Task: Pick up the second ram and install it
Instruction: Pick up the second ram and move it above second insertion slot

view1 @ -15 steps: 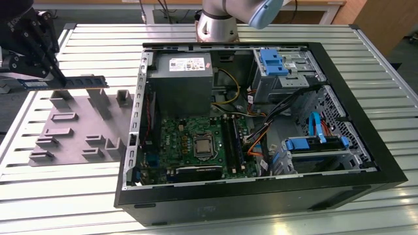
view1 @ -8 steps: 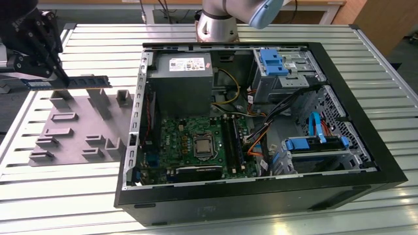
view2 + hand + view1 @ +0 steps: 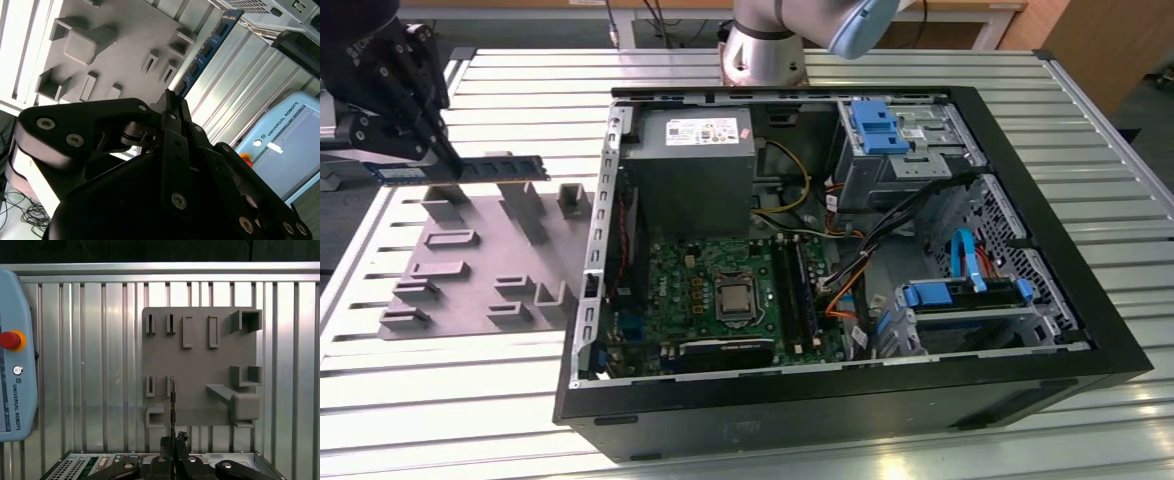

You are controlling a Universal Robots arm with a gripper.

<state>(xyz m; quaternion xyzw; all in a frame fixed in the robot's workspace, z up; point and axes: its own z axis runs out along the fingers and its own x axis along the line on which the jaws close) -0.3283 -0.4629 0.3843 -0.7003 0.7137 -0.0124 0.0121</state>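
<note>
My worktop (image 3: 467,400) is a ribbed metal surface of long pale slats. Toward the exterior view's left, a flat grey fixture plate (image 3: 474,265) with raised blocks and slots lies on it. Just beside the plate, an open black computer case (image 3: 854,395) lies on its side. In the first wrist view, a pale blue pendant (image 3: 15,340) with a red button lies over the slats, apart from the plate.

The arm's joint (image 3: 761,52) is a silver metal cylinder with a pale blue cap (image 3: 861,28). The gripper (image 3: 172,96) is matt black throughout. Its flat linkage plates (image 3: 90,125) have rounded ends and are pinned by bright silver round-headed screws (image 3: 46,123). They narrow to slim black fingers (image 3: 169,127).
</note>
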